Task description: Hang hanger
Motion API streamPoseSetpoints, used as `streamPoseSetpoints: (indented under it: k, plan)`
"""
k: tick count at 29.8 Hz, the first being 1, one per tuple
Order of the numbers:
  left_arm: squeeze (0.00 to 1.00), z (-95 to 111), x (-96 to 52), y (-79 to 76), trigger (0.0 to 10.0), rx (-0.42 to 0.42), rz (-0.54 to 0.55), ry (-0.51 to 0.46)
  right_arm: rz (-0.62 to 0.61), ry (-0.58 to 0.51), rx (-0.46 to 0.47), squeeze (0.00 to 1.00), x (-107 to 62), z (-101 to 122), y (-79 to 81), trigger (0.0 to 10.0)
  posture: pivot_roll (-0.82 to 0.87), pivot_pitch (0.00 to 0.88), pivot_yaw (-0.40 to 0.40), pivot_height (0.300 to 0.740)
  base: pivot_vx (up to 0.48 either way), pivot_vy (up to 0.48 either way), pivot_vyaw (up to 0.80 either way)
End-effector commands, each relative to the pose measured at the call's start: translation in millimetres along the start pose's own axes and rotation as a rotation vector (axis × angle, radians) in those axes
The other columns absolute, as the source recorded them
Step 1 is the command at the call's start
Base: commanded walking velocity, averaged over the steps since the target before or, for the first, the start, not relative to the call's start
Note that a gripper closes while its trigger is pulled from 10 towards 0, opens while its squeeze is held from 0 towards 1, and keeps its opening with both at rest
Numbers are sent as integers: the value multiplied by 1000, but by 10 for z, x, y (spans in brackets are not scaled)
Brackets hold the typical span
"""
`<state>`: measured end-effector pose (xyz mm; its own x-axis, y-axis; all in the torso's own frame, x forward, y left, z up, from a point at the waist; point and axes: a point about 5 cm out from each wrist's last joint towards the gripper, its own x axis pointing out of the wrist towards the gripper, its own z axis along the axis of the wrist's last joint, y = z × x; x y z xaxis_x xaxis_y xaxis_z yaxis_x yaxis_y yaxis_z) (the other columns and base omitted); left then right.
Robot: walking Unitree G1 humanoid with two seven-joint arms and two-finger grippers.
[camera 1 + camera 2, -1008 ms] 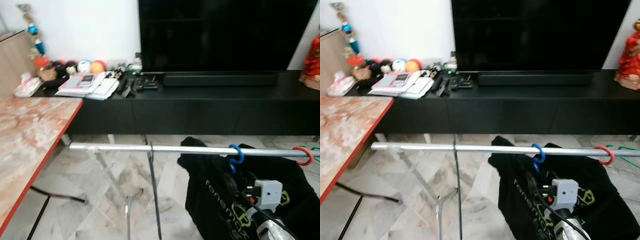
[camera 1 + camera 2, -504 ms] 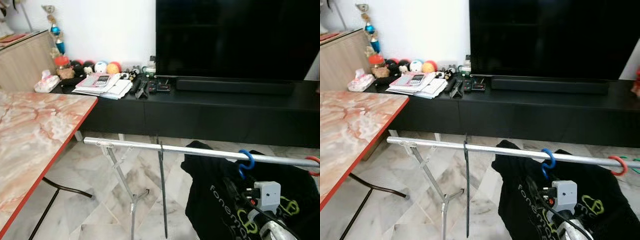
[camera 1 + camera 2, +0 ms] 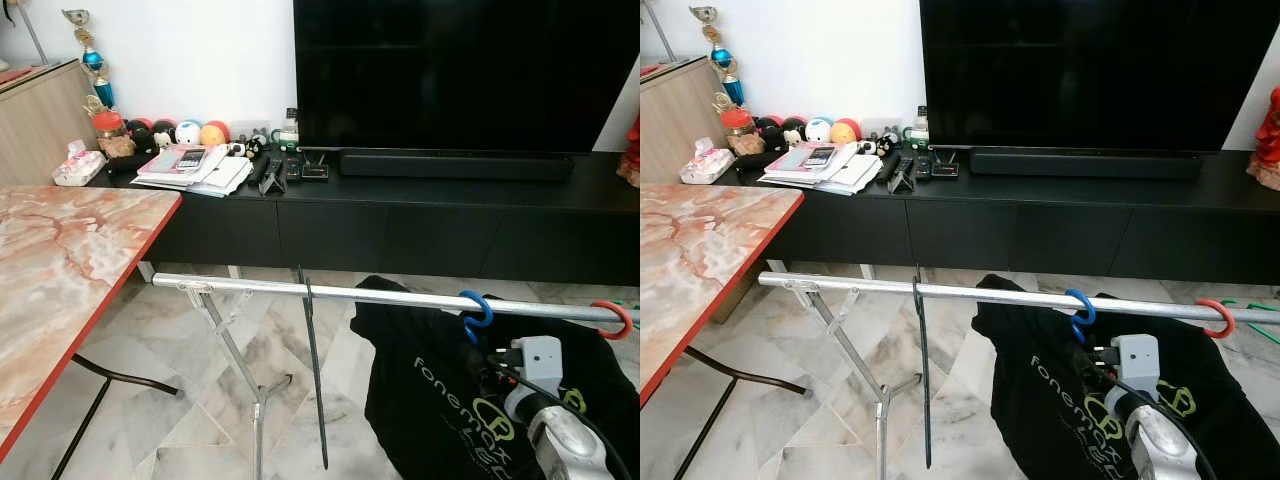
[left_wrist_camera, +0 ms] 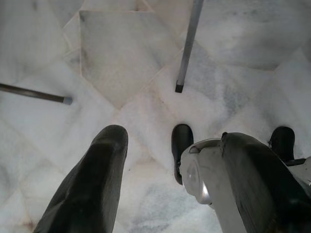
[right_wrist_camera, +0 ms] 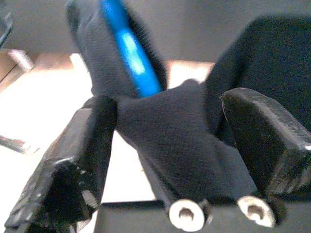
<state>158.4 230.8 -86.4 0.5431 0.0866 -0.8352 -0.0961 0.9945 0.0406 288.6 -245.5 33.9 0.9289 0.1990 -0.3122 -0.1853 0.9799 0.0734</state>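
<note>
We are finishing the hang: blue hanger (image 3: 476, 309) with black shirt (image 3: 440, 400) is hooking the rail (image 3: 330, 294). Right hand (image 5: 165, 145), at the hook's 6 o'clock, is gaping around shirt fabric, not clamping. Next we probably withdraw. Left hand (image 4: 146, 165) is idling, parted.

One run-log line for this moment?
blue hanger hooked on rail | black shirt hanging | right hand open around shirt collar | left hand open, idle over floor
</note>
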Motion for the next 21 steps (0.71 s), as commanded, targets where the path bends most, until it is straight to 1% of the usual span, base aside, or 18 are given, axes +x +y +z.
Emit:
streamPoseSetpoints:
  k: [1,3,6,8,9,10,11,12,13,17,21]
  plan:
    - [0,-66,-13,18,10000,-18,8,22,69,56,-1,0,15,-31,18,10000,62,0,6,740,0,0,0]
    - [0,-66,-8,-16,10000,-20,5,19,83,76,-32,0,25,-20,7,10000,61,0,5,740,0,0,0]
    - [0,-64,-3,-47,10000,-18,0,16,67,77,-43,0,42,10,-19,10000,62,0,4,740,0,0,0]
    - [0,-64,0,-73,10000,-18,-5,16,51,62,-33,0,77,69,-45,10000,63,0,1,740,0,0,0]
    - [0,-68,1,-83,10000,-18,-7,17,74,52,-5,0,101,91,-20,10000,64,0,-2,740,0,0,0]
    - [0,-69,1,-86,10000,-19,-8,17,87,52,0,0,109,95,-10,10000,66,0,-3,740,0,0,0]
    - [0,-71,1,-89,10000,-19,-8,18,103,54,-2,0,118,94,13,7020,70,0,-5,740,0,0,0]
    - [0,-72,1,-91,10000,-20,-9,18,113,57,-6,0,124,92,26,7020,70,0,-5,740,0,0,0]
    - [0,-76,0,-94,10000,-22,-8,19,129,64,-10,0,137,79,60,0,73,0,-8,740,0,0,0]
    - [0,-84,-1,-88,10000,-28,-4,21,126,70,-2,0,156,60,90,0,81,0,-10,740,0,0,0]
    - [0,-91,-6,-51,10000,-27,5,28,138,70,8,0,164,44,117,0,83,0,-8,740,0,0,0]
